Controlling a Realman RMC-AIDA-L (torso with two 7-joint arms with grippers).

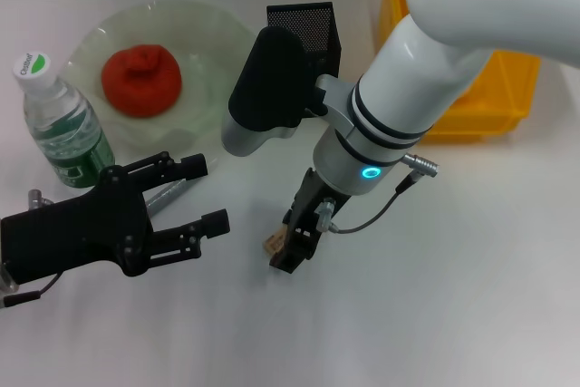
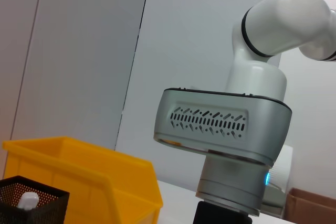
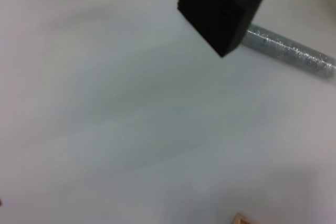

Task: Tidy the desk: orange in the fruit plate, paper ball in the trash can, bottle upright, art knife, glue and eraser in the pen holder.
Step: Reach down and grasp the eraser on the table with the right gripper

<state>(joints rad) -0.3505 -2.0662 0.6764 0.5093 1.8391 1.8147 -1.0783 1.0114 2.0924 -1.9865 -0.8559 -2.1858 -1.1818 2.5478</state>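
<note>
Eraser (image 1: 273,243) is seen on the bench (image 1: 471,296), touching the right gripper (image 1: 292,256), whose jaws' state cannot be told; left gripper (image 1: 207,195) is spread nearby.

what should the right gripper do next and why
Probably close on the eraser and lift it toward the pen holder: the right gripper is down at the desk right beside it, while the orange already sits in the fruit plate.

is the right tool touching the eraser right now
Cannot tell. In the head view the right tool is down at the desk with the tan eraser right against its tip, but no gap or contact shows plainly.
</note>
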